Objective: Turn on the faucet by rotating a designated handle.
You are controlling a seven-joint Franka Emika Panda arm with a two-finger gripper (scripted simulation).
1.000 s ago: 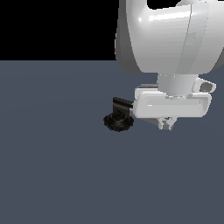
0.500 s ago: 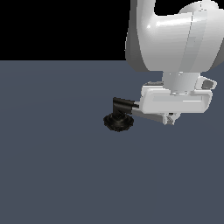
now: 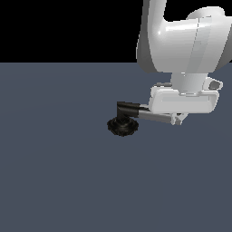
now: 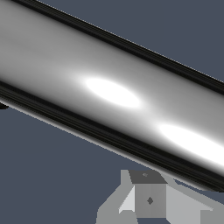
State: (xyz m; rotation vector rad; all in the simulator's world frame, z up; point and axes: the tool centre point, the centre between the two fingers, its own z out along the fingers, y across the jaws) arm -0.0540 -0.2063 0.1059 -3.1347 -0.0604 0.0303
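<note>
we see the small black faucet [image 3: 122,121] with its round scalloped base sitting near the middle of the flat slate-grey surface [image 3: 54,181], and its straight shiny grey cylindrical handle [image 3: 156,116] pointing out toward about 3 o'clock in the exterior view, dipping slightly. our large white gripper [image 3: 177,118] sits right over the outer part of that bar, hiding its end; in the wrist view the handle [image 4: 109,92] fills most of the picture, with one pale grey fingertip [image 4: 148,199] just beside it. we cannot tell how wide the jaws stand or whether they pinch the bar. we judge the reach done and the turning underway or about to start. behind the surface the room is plain black.
</note>
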